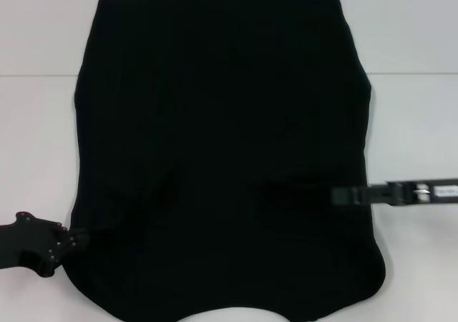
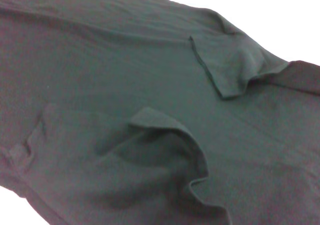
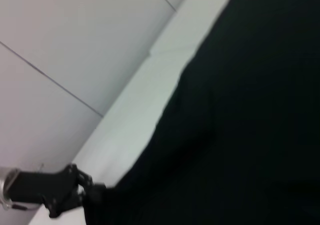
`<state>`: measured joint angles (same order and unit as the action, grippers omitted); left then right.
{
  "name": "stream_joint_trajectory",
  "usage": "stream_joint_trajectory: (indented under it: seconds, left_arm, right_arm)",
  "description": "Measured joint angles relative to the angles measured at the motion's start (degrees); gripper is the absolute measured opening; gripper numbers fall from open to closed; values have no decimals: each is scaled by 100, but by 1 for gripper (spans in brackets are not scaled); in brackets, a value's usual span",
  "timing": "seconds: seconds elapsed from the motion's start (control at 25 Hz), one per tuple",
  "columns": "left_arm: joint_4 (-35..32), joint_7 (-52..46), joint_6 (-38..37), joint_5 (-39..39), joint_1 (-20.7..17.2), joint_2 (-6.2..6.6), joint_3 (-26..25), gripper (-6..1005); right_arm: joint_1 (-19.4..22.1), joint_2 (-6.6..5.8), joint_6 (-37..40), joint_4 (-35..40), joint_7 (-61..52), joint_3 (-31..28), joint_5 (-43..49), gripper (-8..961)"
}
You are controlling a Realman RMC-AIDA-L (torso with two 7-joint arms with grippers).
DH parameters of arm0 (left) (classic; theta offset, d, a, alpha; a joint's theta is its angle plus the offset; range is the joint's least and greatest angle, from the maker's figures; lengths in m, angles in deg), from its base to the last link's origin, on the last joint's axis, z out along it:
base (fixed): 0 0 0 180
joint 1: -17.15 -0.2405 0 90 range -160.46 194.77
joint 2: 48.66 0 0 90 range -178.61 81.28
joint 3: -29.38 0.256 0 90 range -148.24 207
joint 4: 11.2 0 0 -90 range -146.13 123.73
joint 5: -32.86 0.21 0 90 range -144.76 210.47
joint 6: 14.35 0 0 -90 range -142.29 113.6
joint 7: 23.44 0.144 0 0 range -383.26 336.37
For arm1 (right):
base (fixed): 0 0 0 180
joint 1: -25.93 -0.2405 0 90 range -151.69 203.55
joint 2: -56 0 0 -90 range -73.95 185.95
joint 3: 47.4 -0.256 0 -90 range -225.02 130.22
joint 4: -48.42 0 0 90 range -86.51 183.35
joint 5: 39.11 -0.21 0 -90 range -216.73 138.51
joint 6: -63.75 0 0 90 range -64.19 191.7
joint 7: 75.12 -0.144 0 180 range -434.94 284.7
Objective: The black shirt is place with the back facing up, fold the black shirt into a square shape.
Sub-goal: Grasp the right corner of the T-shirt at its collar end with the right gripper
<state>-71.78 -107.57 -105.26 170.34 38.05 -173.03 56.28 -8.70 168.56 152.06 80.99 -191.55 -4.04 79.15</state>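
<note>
Black shirt lies spread flat on the white tabletop, covering most of the centre; its sides are already folded inward, and two sleeve flaps lie on top of the cloth in the left wrist view. Left claw sits at the shirt's near left corner, touching the fabric edge; whether it is pinching the cloth or merely resting there cannot be told. Right claw reaches in low from the right, over the shirt's right side; its finger spacing cannot be told against the dark cloth.
</note>
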Motion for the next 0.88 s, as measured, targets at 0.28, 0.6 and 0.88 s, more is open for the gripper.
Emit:
stream_joint_trajectory:
  seconds: [0.28, 0.6, 0.88]
  left_arm:
    - [97, 41, -76, -143, 11, 8, -99, 43]
    - [176, 45, -28, -211, 28, 23, -98, 43]
    - [197, 46, -23, -214, 28, 27, -96, 44]
  right_arm:
    - [313, -218, 68, 4, -116, -7, 351, 939]
    - [227, -120, -138, -40, -142, -28, 995, 939]
    - [165, -64, -233, -38, -147, 9, 1033, 938]
